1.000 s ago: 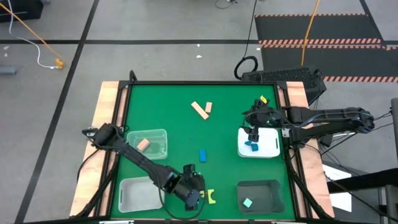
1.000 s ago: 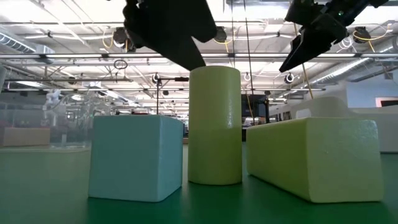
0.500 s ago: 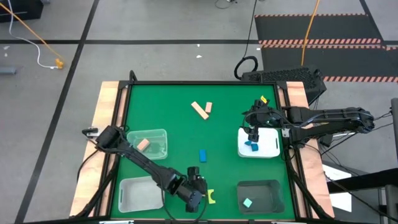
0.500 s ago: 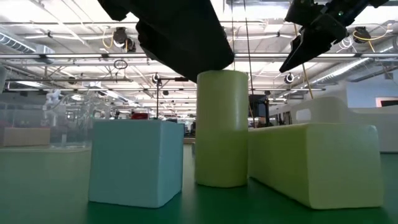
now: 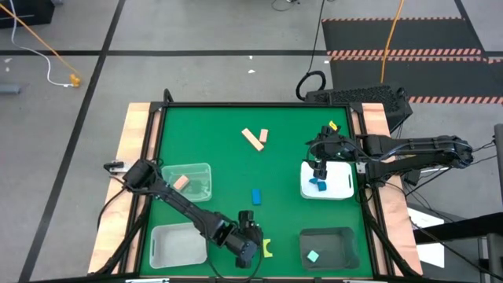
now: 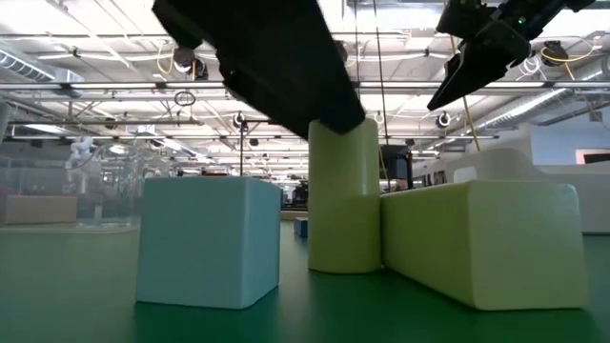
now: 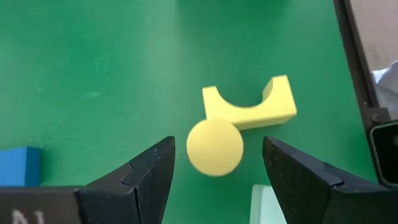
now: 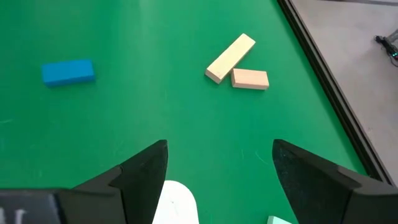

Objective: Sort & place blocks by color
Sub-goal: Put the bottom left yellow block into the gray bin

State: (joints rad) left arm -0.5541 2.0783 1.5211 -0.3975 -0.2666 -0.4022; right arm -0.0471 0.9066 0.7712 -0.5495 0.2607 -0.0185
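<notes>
Near the table's front edge a yellow-green cylinder stands upright beside a yellow-green arch block and a light teal cube. My left gripper is open, slanting down over the cylinder with one finger on each side of its top. A blue block and two tan blocks lie farther out on the green mat. My right gripper hangs open above the white tray, which holds two blue blocks. My left gripper straddles the cylinder's top from above, slanting down. The wrist view shows green mat between the cylinder and each finger. In the low view the gripper covers the cylinder's top, so I cannot tell whether it touches.
A clear tray with a salmon block sits at the left, and a light grey tray at the front left. A dark tray at the front right holds a teal block. The table's front edge is close behind the left gripper.
My left gripper has come down over the cylinder and rolled a little. The cylinder has slid a short way across the mat, still upright, and now stands against the arch block. The teal cube and the arch block have stayed put.
</notes>
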